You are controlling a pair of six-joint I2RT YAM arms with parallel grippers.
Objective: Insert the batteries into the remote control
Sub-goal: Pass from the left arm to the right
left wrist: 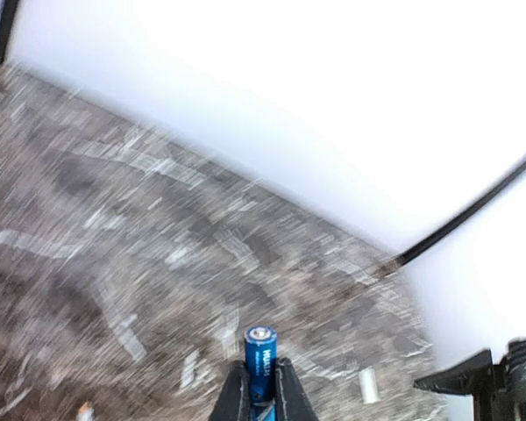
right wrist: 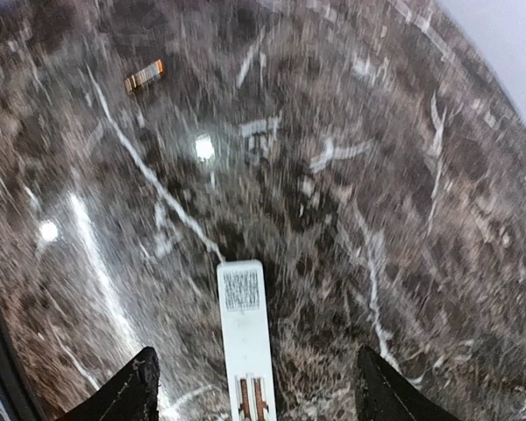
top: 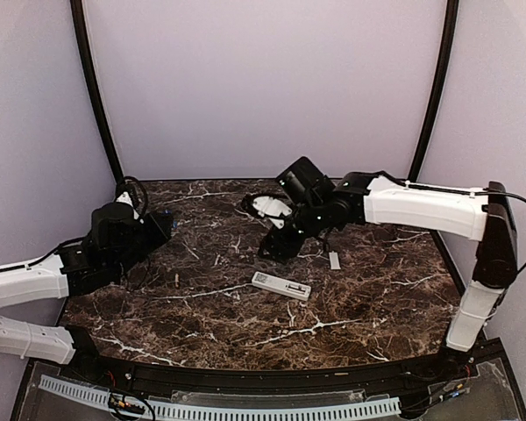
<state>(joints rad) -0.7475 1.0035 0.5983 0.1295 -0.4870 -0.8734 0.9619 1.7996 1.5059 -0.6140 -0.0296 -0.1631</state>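
Observation:
The white remote control [top: 280, 286] lies on the marble table, back side up, with its label and open battery recess [right wrist: 254, 399] showing. My right gripper [right wrist: 256, 388] hangs open over it, fingers wide on either side and not touching it. My left gripper [left wrist: 260, 375] is shut on a blue battery [left wrist: 259, 346], whose metal end sticks out past the fingertips; it is raised at the table's left [top: 162, 221]. A second battery [right wrist: 145, 76] lies loose on the table, left of the remote [top: 176, 281].
A small flat pale grey cover piece [top: 334, 260] lies right of the right gripper, also seen in the left wrist view [left wrist: 368, 386]. Black frame posts [top: 101, 96] rise at the back corners before pale walls. The table's raised front edge [top: 272, 373] runs along the near side.

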